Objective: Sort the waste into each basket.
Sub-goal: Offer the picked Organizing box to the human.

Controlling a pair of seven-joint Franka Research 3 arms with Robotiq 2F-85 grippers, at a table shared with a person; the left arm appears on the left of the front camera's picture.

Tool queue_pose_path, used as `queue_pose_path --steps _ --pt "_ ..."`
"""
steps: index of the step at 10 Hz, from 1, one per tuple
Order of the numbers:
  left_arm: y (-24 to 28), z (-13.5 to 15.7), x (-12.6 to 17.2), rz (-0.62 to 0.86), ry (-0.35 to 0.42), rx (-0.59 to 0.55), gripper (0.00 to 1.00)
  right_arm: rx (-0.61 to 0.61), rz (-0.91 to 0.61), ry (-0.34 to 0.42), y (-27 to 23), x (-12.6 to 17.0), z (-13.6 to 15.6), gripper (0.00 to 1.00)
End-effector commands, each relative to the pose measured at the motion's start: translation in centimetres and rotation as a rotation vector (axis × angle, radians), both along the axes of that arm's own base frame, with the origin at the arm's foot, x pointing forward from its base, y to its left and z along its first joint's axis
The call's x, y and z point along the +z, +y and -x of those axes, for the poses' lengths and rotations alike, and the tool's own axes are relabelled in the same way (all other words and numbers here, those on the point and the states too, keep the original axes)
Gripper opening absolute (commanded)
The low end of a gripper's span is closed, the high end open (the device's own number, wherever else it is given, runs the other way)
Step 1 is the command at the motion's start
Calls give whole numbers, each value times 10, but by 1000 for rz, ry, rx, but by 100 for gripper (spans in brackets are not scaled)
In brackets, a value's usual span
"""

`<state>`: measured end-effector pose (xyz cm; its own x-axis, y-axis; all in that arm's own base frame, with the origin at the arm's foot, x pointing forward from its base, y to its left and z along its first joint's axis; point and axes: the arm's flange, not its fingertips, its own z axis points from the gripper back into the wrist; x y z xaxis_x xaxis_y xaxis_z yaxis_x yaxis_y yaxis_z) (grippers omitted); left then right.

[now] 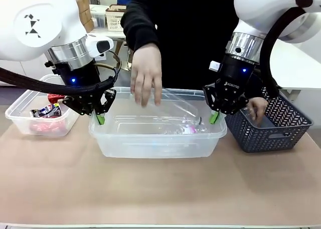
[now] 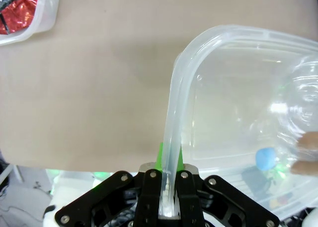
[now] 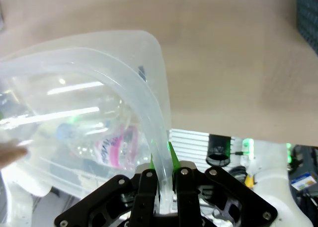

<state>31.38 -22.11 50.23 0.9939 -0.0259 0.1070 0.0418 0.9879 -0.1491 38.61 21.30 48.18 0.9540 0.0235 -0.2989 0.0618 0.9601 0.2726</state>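
Nearest the camera, the large clear tub (image 1: 155, 139) stood mid-table, and both grippers pinched its rim: the left gripper (image 1: 100, 118) had its jaws pressed onto the left end wall, the right gripper (image 1: 214, 117) onto the right end wall. Inside lay clear plastic bottles, one with a pink label (image 3: 117, 147) and one with a blue cap (image 2: 266, 158). The person's hand (image 1: 146, 77) was lowering another clear bottle (image 1: 173, 104) into it. To the left, the smaller clear tub (image 1: 30, 120) held red and silver wrappers (image 1: 46, 109). Sorting looked well advanced; the person's other hand (image 1: 257, 107) was inside the dark lattice basket (image 1: 273, 124), so some waste may have remained
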Motion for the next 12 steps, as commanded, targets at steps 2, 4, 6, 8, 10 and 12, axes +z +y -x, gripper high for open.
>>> queue_pose_path --steps 2,4,6,8,10,12 --pt "4 3 -1 -3 2 18 0 7 -25 -3 -3 5 -2 0" --pt "4 3 -1 -3 2 18 0 7 -25 -3 -3 5 -2 0" --pt "4 3 -1 -3 2 18 0 7 -25 -3 -3 5 -2 0" --pt "4 3 -1 -3 2 18 0 7 -25 -3 -3 5 -2 0" --pt "4 3 -1 -3 2 18 0 7 -25 -3 -3 5 -2 0" --pt "4 3 -1 -3 2 18 0 7 -25 -3 -3 5 -2 0"
